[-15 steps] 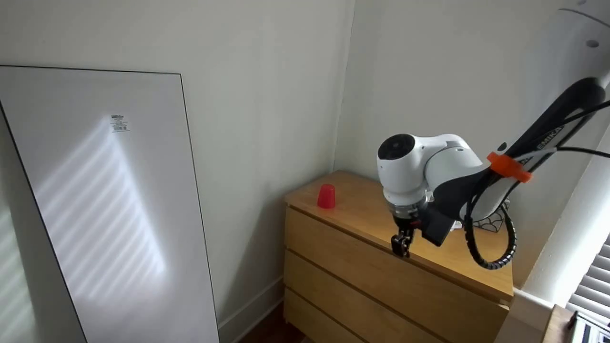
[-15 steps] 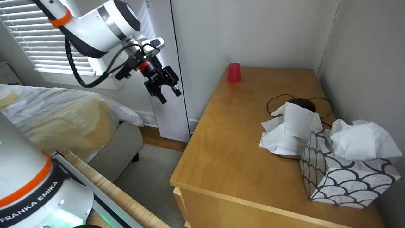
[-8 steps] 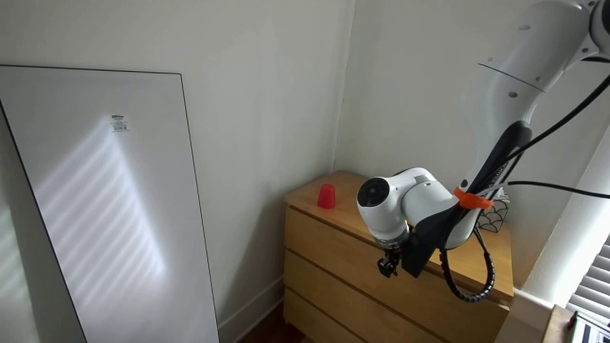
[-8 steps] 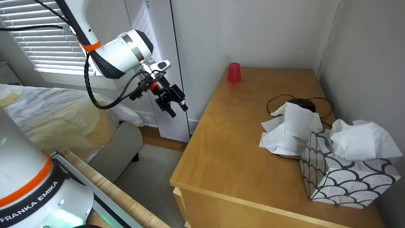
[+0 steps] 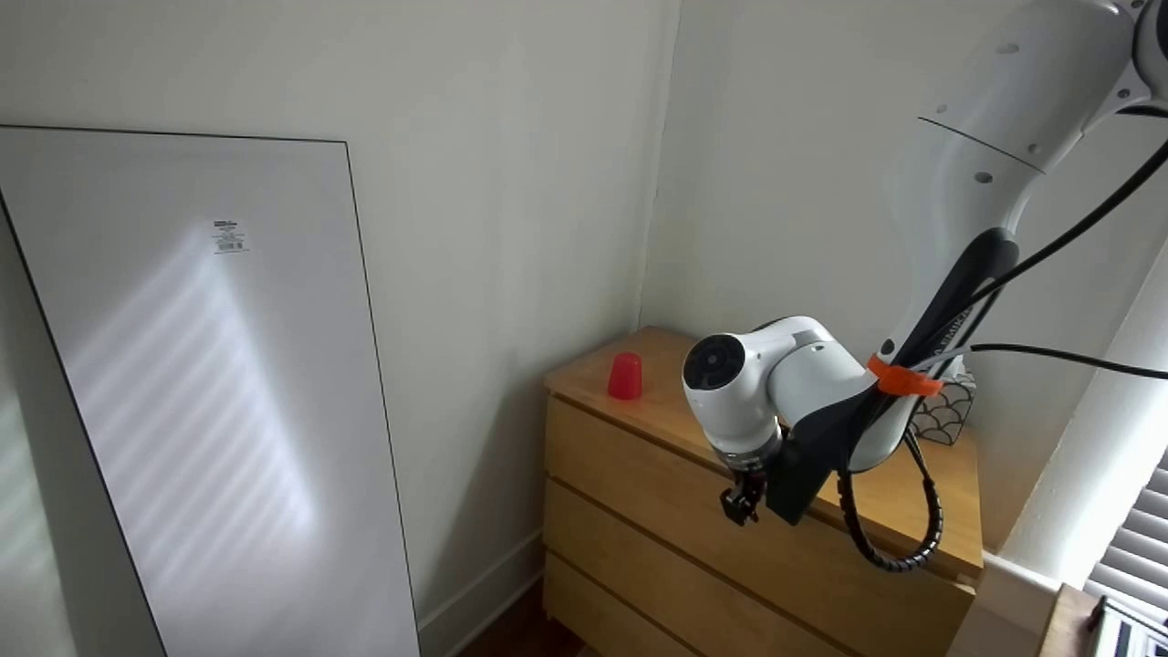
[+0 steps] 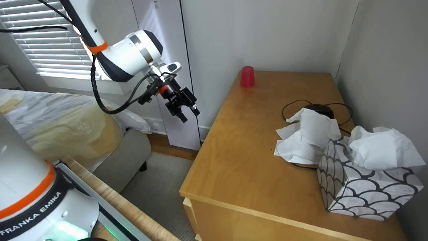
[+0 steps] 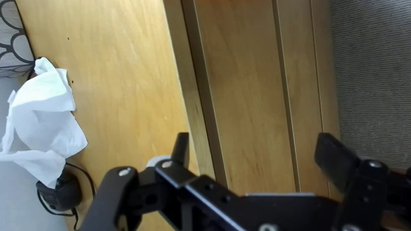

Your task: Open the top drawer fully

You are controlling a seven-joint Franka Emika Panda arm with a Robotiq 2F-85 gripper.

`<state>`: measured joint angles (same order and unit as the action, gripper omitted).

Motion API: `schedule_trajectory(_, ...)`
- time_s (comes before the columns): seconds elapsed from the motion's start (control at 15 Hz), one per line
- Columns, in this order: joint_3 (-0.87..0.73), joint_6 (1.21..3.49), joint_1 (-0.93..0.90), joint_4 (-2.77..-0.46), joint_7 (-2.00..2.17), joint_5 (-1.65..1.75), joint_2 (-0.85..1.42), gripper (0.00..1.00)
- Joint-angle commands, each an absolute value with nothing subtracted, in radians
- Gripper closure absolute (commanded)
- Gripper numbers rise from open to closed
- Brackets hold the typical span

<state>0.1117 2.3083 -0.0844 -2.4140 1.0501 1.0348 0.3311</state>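
The top drawer (image 5: 630, 456) is the uppermost wide plain front of the light oak dresser. In the wrist view its front (image 7: 247, 89) shows beyond a narrow dark gap below the dresser top. It looks shut or nearly so. In an exterior view only the end of its front (image 6: 190, 214) shows. My gripper (image 6: 191, 117) is off the dresser's front side, pointing down at a tilt, with no contact visible. In the wrist view the gripper (image 7: 253, 136) is open and empty, fingers wide apart, the drawer front in view between them. The gripper (image 5: 740, 513) partly covers the drawer front in an exterior view.
A red cup (image 6: 247, 77) stands at the dresser top's far front corner. White tissues (image 6: 307, 137), a black device with a cable (image 6: 320, 109) and a patterned tissue box (image 6: 367, 190) lie along the wall side. A bed (image 6: 70, 127) and white panel (image 5: 237, 365) stand nearby.
Over the first half second my arm and gripper moved lower and shifted along the dresser's front. Since then they have risen very slightly. The drawer has not moved.
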Motion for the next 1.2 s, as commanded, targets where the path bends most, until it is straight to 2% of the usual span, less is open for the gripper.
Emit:
schedule_trajectory(0.0, 0.084, 2.284, -0.127, -2.385, 1.088, 1.05, 0.383, 0.0)
schedule_trajectory(0.73, 0.015, 2.266, -0.199, -2.243, 1.251, 1.205, 0.616, 0.0)
schedule_trajectory(1.13, 0.022, 2.149, -0.221, -2.171, 1.371, 1.311, 0.72, 0.0)
